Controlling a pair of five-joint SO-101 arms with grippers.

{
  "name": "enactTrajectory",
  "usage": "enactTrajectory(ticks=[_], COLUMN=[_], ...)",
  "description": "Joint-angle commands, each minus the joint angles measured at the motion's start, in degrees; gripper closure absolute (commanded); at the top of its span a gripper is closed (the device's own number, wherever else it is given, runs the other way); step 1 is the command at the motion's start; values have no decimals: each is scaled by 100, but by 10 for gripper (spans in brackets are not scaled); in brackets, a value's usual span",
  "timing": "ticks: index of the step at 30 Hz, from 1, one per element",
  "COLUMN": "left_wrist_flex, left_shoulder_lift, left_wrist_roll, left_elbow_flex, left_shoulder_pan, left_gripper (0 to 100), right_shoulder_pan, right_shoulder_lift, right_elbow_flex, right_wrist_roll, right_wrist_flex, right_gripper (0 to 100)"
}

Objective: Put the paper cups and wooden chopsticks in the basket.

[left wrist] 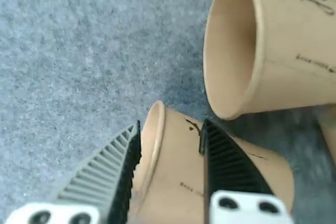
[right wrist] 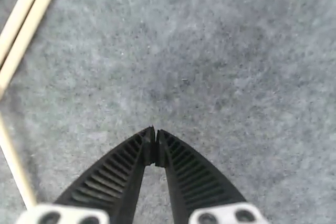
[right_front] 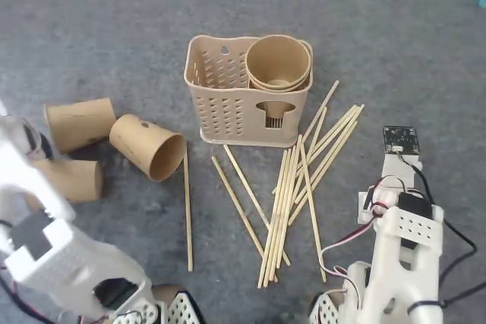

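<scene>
Cup pickup in hand — the left gripper [left wrist: 171, 127] straddles the rim of a paper cup [left wrist: 176, 179] lying on its side.
Jaws stand part open, one finger at the mouth, one over the outer wall, not yet clamped. The next move likely calls for closing, lifting and carrying to the basket [right_front: 228, 108], where nested cups [right_front: 277, 58] stand. The right gripper [right wrist: 155, 141] is closed tight and empty over the carpet [right wrist: 236, 51], near the loose chopsticks [right_front: 286, 187]. Dark print on the cup walls — too partial to read.
</scene>
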Motion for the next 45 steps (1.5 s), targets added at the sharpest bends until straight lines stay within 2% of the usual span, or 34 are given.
enactTrajectory(ticks=[1, 6, 13, 21, 28, 32, 37, 45], left_wrist_flex=[536, 1284, 2505, 2523, 2523, 2523, 2470, 2180], left_shoulder_lift=[-88, -88, -88, -756, -2523, -3437, -4325, -4844], left_wrist_roll=[-97, -132, -844, -1222, -1248, -1398, -1319, -264], left_elbow_flex=[-75, -75, -92, 725, 769, 769, 637, -532], left_shoulder_pan=[114, 141, 141, 141, 167, 413, 1046, 2303], left_gripper=[823, 833, 984, 987, 987, 987, 987, 987], right_shoulder_pan=[57, 66, 75, 75, 75, 75, 84, 84], right_shoulder_lift=[-163, -171, -180, -180, -180, -180, -180, -180], right_elbow_flex=[-35, -35, -35, -35, -35, -35, -35, -35], right_wrist_roll=[70, 79, 246, 264, 264, 264, 264, 264], right_wrist_flex=[-40, -40, -13, -13, -22, -22, -13, -13], right_gripper=[991, 991, 991, 991, 991, 991, 991, 991])
